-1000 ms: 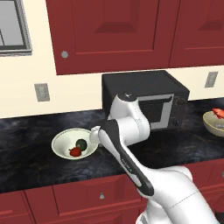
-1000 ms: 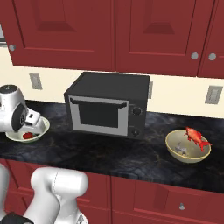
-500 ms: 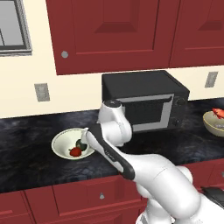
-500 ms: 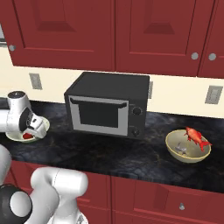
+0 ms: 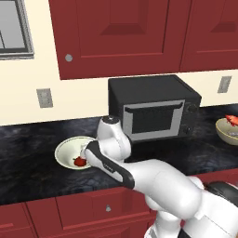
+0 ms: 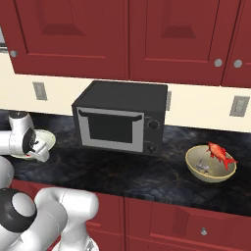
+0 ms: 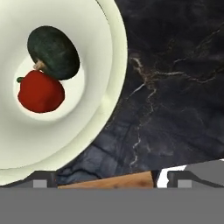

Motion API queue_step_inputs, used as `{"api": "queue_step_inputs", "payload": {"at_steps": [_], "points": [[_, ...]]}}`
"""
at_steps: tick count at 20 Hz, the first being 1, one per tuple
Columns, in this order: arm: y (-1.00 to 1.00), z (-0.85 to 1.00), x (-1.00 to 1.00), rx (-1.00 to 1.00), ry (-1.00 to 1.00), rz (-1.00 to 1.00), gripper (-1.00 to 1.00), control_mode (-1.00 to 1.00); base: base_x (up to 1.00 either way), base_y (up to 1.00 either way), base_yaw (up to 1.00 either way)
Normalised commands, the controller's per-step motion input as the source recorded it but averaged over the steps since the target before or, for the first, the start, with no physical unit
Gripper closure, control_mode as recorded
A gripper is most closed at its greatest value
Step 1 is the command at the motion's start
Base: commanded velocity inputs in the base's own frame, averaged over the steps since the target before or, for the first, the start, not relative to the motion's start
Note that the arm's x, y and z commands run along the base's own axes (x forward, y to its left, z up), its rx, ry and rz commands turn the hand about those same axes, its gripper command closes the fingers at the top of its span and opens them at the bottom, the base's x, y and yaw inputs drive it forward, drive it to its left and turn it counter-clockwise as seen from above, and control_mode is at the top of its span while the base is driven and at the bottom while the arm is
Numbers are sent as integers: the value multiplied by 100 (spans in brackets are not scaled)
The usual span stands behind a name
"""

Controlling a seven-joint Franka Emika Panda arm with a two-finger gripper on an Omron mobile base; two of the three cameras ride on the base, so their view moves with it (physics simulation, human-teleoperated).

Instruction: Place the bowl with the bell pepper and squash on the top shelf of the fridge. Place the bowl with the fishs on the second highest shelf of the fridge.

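The wide off-white shallow bowl (image 7: 57, 92) with the glossy red bell pepper (image 7: 40, 91) and dark green squash (image 7: 53, 52) is seen upper left in the hand view. The two-finger gripper (image 7: 107, 180) is spread wide, empty, above the rim; a tilted grasp could spill both vegetables onto the black marbled counter (image 7: 175, 87).

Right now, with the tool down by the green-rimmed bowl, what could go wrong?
The open tool is beside the rim of the bowl with the bell pepper and squash; a grip on that thin edge could tip the shallow bowl. The bell pepper and squash lie loose inside and could roll out. The microwave stands close beside the arm, so a careless lift might clip it.
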Motion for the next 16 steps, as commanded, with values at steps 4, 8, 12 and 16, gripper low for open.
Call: {"api": "queue_step_inputs", "payload": {"at_steps": [4,8,12,16], "points": [[13,-21,32,0,0,-7,-100,-100,0,0,0],[4,-12,36,0,0,-8,-100,-100,0,0,0],[15,-2,37,0,0,-9,-100,-100,0,0,0],[16,-14,23,0,0,-8,-100,-100,0,0,0]]}}
